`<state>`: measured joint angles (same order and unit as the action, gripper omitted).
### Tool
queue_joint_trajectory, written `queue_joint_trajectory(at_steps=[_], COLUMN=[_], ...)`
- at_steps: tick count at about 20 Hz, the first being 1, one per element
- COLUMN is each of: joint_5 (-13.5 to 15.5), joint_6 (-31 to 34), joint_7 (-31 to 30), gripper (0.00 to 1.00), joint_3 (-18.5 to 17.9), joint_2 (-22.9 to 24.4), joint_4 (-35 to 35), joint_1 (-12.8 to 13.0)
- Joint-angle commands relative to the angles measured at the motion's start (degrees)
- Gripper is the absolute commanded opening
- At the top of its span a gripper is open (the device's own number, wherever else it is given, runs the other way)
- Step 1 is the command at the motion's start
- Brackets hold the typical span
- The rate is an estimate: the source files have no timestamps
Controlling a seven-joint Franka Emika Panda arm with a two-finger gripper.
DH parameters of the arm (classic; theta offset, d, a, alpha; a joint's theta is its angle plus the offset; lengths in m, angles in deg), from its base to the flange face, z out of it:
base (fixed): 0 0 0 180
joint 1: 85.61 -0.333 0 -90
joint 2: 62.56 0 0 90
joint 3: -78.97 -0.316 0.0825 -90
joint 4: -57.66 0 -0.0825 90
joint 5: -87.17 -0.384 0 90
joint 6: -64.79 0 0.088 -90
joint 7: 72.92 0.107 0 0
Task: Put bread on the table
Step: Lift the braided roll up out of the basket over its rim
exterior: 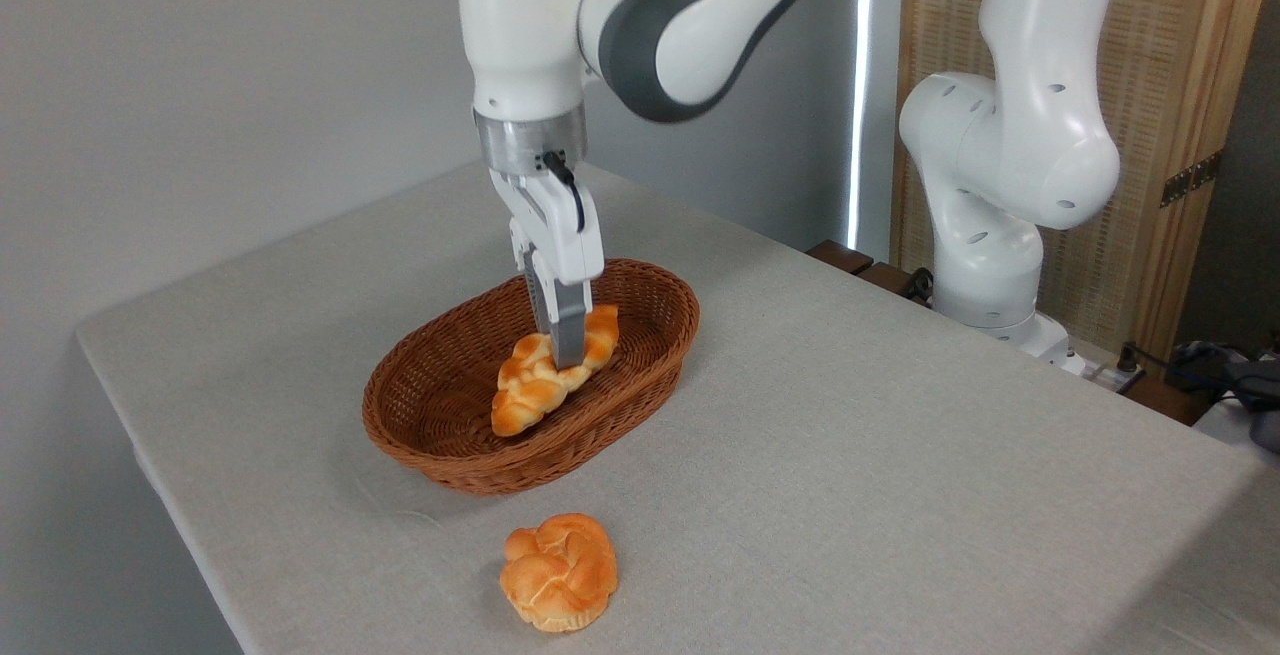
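The bread (545, 375) lies inside the basket (440, 455) with the gripper (568, 350) lowered onto its far half, seemingly closed on it though I cannot tell, so this looks like the grasp, next lifting it out onto the table (850, 455)

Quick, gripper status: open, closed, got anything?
Gripper: down in the basket, fingers at the braided bread. Cannot tell from this view whether they have closed on it.
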<state>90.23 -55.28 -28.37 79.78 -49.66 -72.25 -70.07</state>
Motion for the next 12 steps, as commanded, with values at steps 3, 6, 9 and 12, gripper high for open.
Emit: queue_joint_trajectory(at_steps=[3, 6, 9, 12], joint_5=[0.11, 0.02, -0.77, -4.62], joint_6=[15.63, 19.07, 23.11, 25.67], joint_7=[5.10, 7.38, 12.47, 20.90], gripper=[0.35, 0.35, 0.35, 0.37], joint_3=[-5.28, -7.30, -8.62, -12.05], joint_2=[-0.51, -0.42, -0.16, 1.51], joint_4=[10.63, 13.54, 14.78, 14.60], joint_1=[0.28, 0.28, 0.28, 0.54])
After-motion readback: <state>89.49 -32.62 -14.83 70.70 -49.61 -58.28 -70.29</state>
